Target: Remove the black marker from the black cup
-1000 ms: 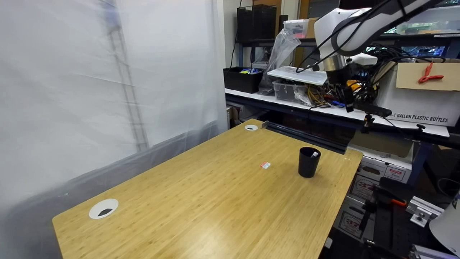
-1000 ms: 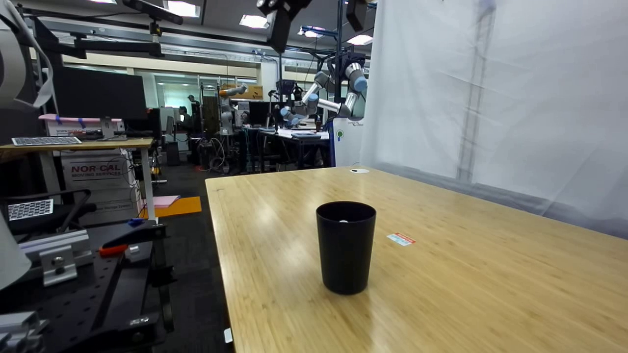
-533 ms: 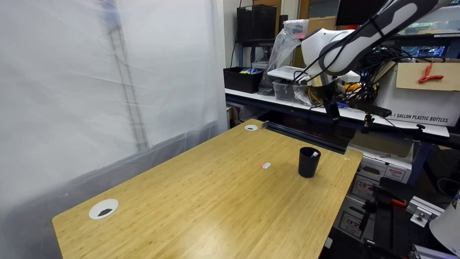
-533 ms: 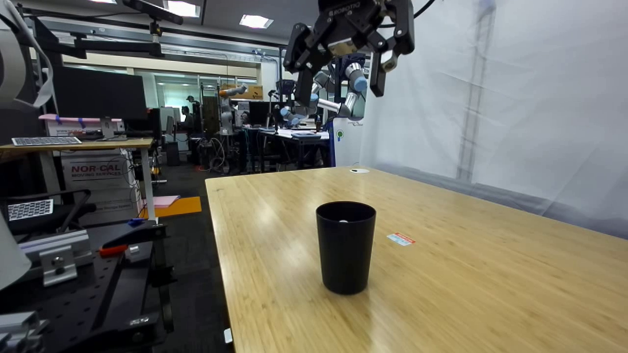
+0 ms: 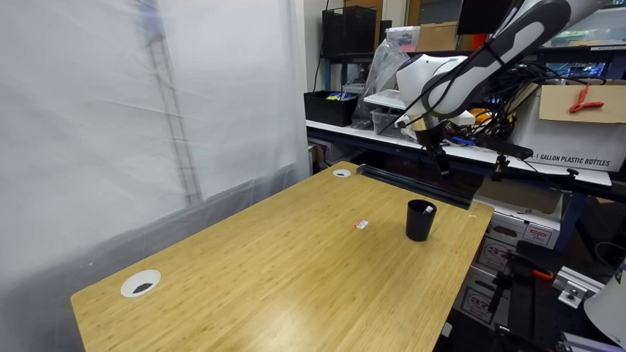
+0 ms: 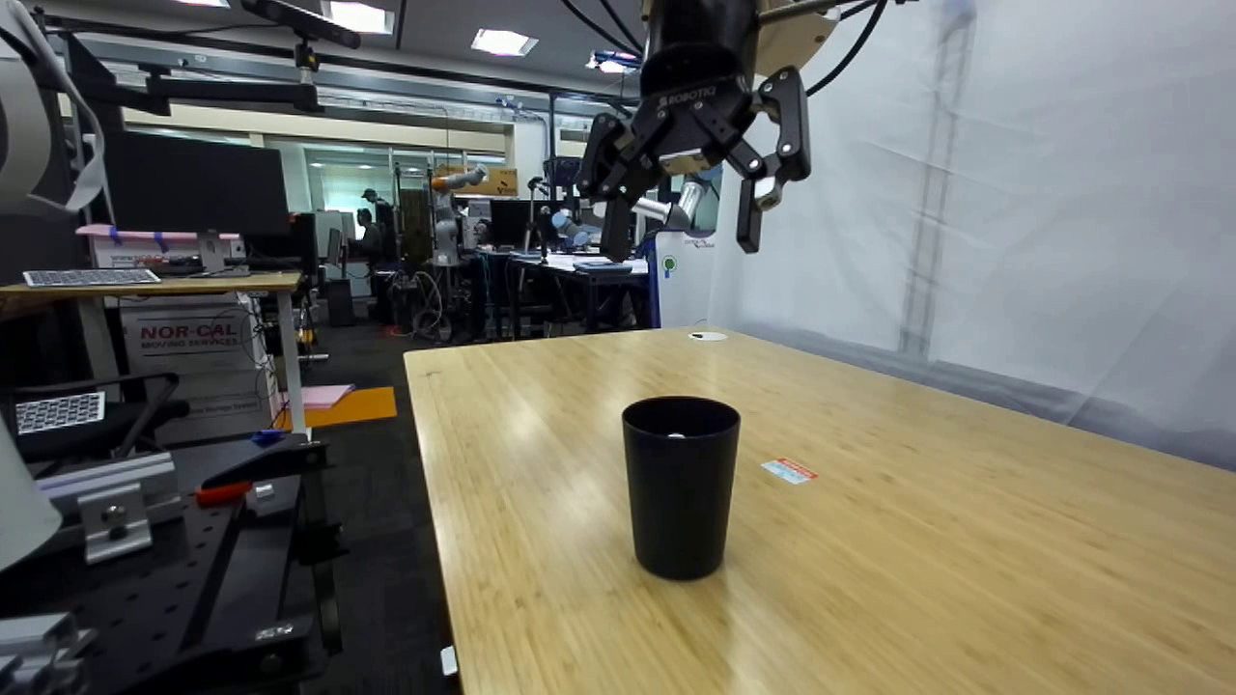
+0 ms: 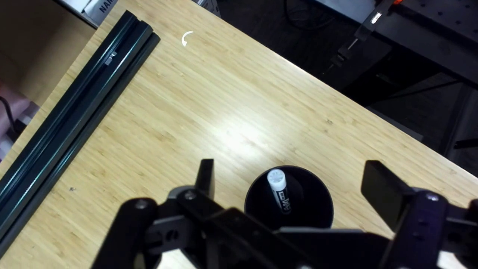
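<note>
- Wrist view: the claw [image 7: 291, 175] is hanging well above the cup [image 7: 308, 198], jaws spread wide and gripping nothing, presumably for straddling the marker [image 7: 281, 195].
- Below the claw, that marker is leaning inside the cup, white end pointing up, probably offering the easiest pinch.
- Farther below, the surface [image 7: 209, 101] is bearing the cup upright, mouth facing the claw, leaving a way in.

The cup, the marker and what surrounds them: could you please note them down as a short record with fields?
cup: upright on the table
marker: inside the cup, tilted, white end up
gripper: open, higher than the cup and apart from it, holding nothing
sticker: on the table, apart from the cup
rail: near one table edge
marker removed: no
</note>
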Controlling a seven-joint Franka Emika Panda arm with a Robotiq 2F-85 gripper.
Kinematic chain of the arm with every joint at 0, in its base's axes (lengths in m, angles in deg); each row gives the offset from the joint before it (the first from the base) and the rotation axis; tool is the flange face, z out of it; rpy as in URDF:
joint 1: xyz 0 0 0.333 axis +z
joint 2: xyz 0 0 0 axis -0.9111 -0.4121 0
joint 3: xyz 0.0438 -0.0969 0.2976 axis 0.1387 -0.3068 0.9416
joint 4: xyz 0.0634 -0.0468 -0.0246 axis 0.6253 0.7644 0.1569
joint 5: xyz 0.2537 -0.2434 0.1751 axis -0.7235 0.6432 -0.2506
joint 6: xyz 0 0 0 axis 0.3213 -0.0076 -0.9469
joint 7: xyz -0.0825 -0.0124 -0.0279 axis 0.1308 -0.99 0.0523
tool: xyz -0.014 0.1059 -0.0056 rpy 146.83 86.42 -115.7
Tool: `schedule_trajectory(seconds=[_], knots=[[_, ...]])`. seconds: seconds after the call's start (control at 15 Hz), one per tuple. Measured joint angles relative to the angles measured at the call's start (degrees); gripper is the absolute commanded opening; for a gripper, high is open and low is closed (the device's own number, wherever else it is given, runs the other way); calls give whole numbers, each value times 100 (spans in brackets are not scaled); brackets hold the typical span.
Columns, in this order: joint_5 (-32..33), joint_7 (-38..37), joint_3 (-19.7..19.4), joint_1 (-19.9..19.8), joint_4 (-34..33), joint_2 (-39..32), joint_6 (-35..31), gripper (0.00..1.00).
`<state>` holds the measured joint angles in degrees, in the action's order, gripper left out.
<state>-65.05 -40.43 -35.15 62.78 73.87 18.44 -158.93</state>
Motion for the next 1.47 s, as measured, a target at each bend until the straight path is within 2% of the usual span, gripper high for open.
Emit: schedule_trajectory(seconds=[0.87,1.47], knots=[[0,-79,33,-53,-220,-820,-402,100],[0,-100,33,-65,-325,-808,-371,100]])
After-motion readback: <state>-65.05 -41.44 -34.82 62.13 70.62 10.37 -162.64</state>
